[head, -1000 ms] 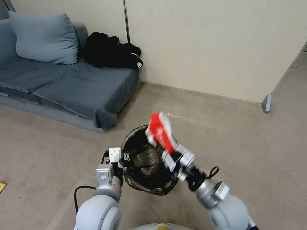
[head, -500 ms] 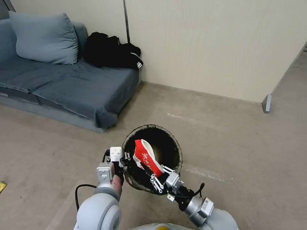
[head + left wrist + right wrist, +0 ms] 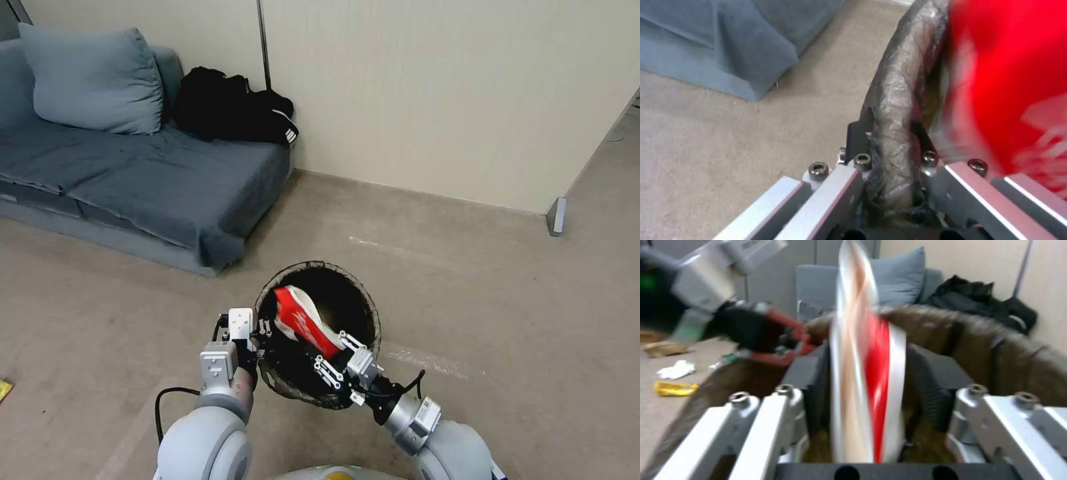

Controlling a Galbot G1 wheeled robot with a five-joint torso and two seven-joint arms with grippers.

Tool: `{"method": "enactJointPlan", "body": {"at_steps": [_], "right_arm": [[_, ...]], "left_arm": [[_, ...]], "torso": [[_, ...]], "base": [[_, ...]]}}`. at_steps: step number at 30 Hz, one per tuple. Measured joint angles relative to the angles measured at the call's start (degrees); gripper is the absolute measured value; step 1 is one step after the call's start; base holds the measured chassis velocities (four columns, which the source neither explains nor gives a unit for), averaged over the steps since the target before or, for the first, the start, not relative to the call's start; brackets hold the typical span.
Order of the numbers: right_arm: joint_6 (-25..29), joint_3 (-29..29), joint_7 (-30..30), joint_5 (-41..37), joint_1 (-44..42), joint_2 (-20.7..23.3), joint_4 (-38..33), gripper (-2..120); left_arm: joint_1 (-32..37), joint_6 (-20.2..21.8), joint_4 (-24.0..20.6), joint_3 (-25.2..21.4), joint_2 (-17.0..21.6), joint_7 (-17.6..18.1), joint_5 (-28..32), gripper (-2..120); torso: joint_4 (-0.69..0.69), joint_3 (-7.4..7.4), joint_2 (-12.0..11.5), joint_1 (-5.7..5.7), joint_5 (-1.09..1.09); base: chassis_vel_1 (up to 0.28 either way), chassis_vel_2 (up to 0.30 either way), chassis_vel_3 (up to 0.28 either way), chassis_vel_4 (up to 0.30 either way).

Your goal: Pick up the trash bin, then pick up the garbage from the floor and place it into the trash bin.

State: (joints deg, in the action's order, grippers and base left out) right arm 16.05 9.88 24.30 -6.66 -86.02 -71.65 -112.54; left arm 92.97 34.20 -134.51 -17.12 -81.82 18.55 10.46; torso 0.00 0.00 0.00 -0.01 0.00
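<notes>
At lower centre of the head view, the right gripper releases a crushed red-and-white paper cup inside the round bin with dark bag liner, whose rim the left gripper pinches; floor litter lies beyond.
</notes>
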Motion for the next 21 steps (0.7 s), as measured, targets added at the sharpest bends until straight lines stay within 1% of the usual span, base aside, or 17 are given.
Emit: {"method": "enactJointPlan", "body": {"at_steps": [1, 2, 4, 5, 6, 7, 8, 9, 10, 12, 13, 14, 15, 21], "right_arm": [[-0.05, 0.64, -0.09, -0.04, 0.26, -0.33, -0.02, 52], [-0.05, 0.64, -0.09, -0.04, 0.26, -0.33, -0.02, 52], [-0.33, 1.87, -0.36, -0.49, 0.82, -0.38, -0.69, 61], [-0.53, 2.14, -0.43, -0.63, 0.92, -0.05, -1.06, 68], [-0.53, 2.14, -0.43, -0.63, 0.92, -0.05, -1.06, 68], [-0.60, 2.25, -0.45, -0.65, 0.91, 0.24, -1.21, 75], [-0.61, 2.31, -0.46, -0.64, 0.84, 0.38, -1.28, 76], [-0.61, 2.32, -0.45, -0.57, 0.62, 0.51, -1.31, 83], [-0.61, 2.32, -0.45, -0.57, 0.62, 0.51, -1.31, 83], [-0.51, 2.28, -0.45, -0.28, 0.04, 0.47, -1.31, 92], [-0.51, 2.28, -0.45, -0.28, 0.04, 0.47, -1.31, 92], [-0.47, 2.25, -0.45, -0.20, -0.11, 0.44, -1.31, 97], [-0.45, 2.24, -0.45, -0.18, -0.17, 0.45, -1.36, 99], [-0.26, 2.54, -0.45, -0.19, -0.47, 0.94, -3.06, 100]], "left_arm": [[0.16, -0.05, -0.06, 0.03, 0.00, -0.07, -0.11, 0], [0.16, -0.05, -0.06, 0.03, 0.00, -0.07, -0.11, 0], [0.25, -0.08, -0.08, 0.06, 0.07, -0.11, -0.25, 0], [0.24, -0.10, -0.09, 0.05, 0.13, -0.11, -0.29, 0], [0.24, -0.10, -0.09, 0.05, 0.13, -0.11, -0.29, 0], [0.20, -0.11, -0.09, 0.04, 0.15, -0.11, -0.31, 0], [0.18, -0.11, -0.10, 0.06, 0.15, -0.11, -0.31, 0], [0.16, -0.11, -0.10, 0.11, 0.13, -0.12, -0.31, 0], [0.16, -0.11, -0.10, 0.11, 0.13, -0.12, -0.31, 0], [0.16, -0.14, -0.10, 0.23, 0.08, -0.12, -0.37, 0], [0.16, -0.14, -0.10, 0.23, 0.08, -0.12, -0.37, 0], [0.17, -0.14, -0.10, 0.29, 0.08, -0.13, -0.39, 0], [0.17, -0.15, -0.10, 0.31, 0.10, -0.14, -0.40, 0], [0.06, -0.18, -0.08, 0.23, 0.36, -0.15, -0.26, 0]], "torso": [[0.00, 0.00, 0.00, 0.00, 0.01], [0.00, 0.00, 0.00, 0.00, 0.01], [0.00, 0.00, 0.00, 0.01, 0.00], [0.00, 0.00, 0.00, 0.00, 0.00], [0.00, 0.00, 0.00, 0.00, 0.00], [0.00, 0.00, 0.00, 0.00, 0.00], [0.00, 0.00, 0.00, 0.00, 0.00], [0.00, 0.00, 0.00, 0.01, 0.00], [0.00, 0.00, 0.00, 0.01, 0.00], [0.00, 0.00, 0.00, 0.01, 0.00], [0.00, 0.00, 0.00, 0.01, 0.00], [0.00, 0.00, 0.00, 0.01, 0.00], [-0.01, 0.00, 0.00, 0.01, 0.00], [0.00, 0.00, 0.00, 0.01, 0.01]], "base": [[0.000, 0.000, 0.000, 0.000], [0.000, 0.000, 0.000, 0.000], [0.000, 0.000, 0.000, 0.000], [0.000, 0.000, 0.000, 0.000], [0.000, 0.000, 0.000, 0.000], [0.000, 0.000, 0.000, 0.000], [0.000, 0.000, 0.000, 0.000], [0.000, 0.000, 0.000, 0.000], [0.000, 0.000, 0.000, 0.000], [0.000, 0.000, 0.000, 0.000], [0.000, 0.000, 0.000, 0.000], [0.000, 0.000, 0.000, 0.000], [0.000, 0.000, 0.000, 0.000], [0.000, 0.000, 0.000, 0.000]]}}
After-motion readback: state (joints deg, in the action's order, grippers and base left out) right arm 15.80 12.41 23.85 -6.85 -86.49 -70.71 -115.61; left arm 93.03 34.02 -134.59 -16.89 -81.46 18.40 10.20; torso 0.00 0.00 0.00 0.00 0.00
